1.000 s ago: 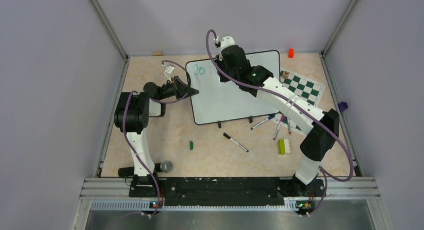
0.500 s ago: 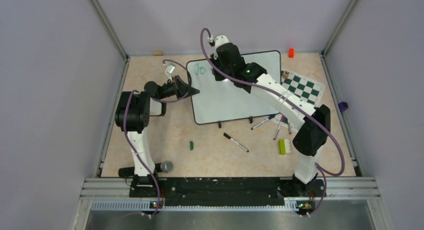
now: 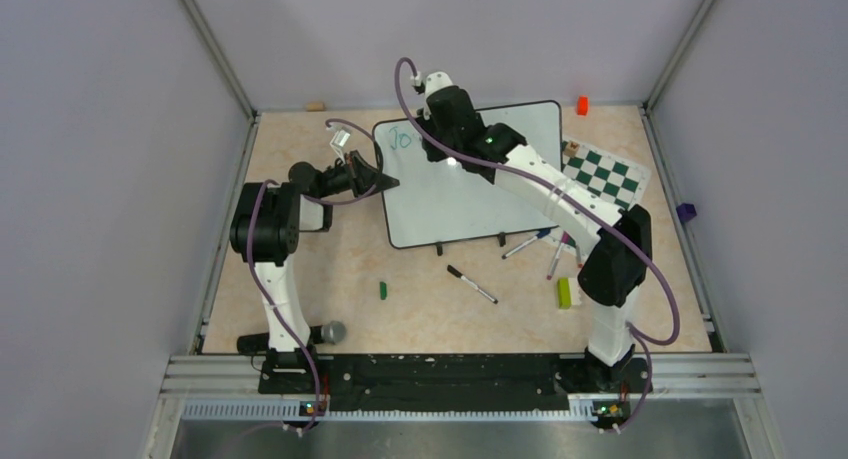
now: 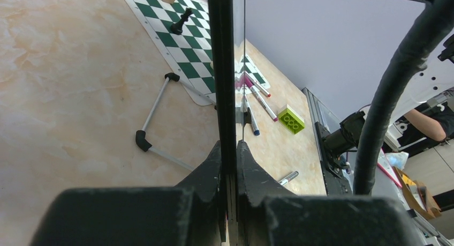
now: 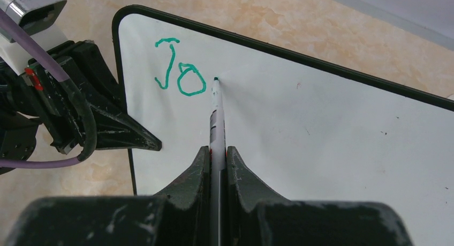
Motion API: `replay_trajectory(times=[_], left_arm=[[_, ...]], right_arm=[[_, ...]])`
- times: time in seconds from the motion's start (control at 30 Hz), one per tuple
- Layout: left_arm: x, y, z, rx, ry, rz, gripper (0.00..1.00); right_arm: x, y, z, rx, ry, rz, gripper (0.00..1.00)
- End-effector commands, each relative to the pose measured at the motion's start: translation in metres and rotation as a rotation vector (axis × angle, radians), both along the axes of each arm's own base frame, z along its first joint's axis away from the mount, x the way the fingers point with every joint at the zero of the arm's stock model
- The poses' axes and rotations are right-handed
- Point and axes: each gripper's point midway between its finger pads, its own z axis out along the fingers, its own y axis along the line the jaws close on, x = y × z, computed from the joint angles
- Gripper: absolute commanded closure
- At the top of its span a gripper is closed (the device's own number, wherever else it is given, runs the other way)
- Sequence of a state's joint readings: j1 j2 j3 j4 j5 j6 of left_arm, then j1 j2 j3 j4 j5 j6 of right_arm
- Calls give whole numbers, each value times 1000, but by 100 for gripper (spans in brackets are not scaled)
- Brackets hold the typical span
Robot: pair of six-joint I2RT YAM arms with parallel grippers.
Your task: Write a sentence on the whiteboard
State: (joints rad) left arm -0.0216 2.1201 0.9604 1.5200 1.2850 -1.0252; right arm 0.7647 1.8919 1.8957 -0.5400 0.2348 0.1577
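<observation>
Lilac walls close in a marbled beige table [image 3: 300,269], and toward its far middle sits the whiteboard [image 3: 470,194], glossy white in a thin black frame, turned a little askew. Both arms reach out to it from the near edge. The left gripper [image 3: 385,184] is pinched narrow on the board's left edge, and its wrist view shows the black frame squeezed between both fingers [image 4: 214,165]. The right gripper [image 5: 218,149] hangs over the upper left part of the board, closed tight around a white marker [image 5: 217,112] whose green tip sits at the surface. Of the sentence [image 5: 179,72] only "Jo" is there, in teal-green, near the top left corner, just left of the tip. A green-and-white chess mat [image 3: 605,179] lies to the right of the board. Loose pens lie on the table near the board's front edge, a black-capped pen [image 3: 471,284] the nearest. A lime brick [image 3: 564,292] lies by the right arm, and an orange block [image 3: 582,105] sits at the back wall.
</observation>
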Motion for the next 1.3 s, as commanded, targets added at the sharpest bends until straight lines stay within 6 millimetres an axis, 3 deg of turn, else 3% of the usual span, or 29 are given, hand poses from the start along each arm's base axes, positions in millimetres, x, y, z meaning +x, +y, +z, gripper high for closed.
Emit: replay_trajectory(times=[0.0,1.27], left_arm=[[-32,-11,-18,77,-169,-178,100],[-32,-11,-17,77,-173,-177,100]], right_arm=[[10,-3,16,13,-41,-42,100],[-8,-21,-13,-38,46,-64,100]])
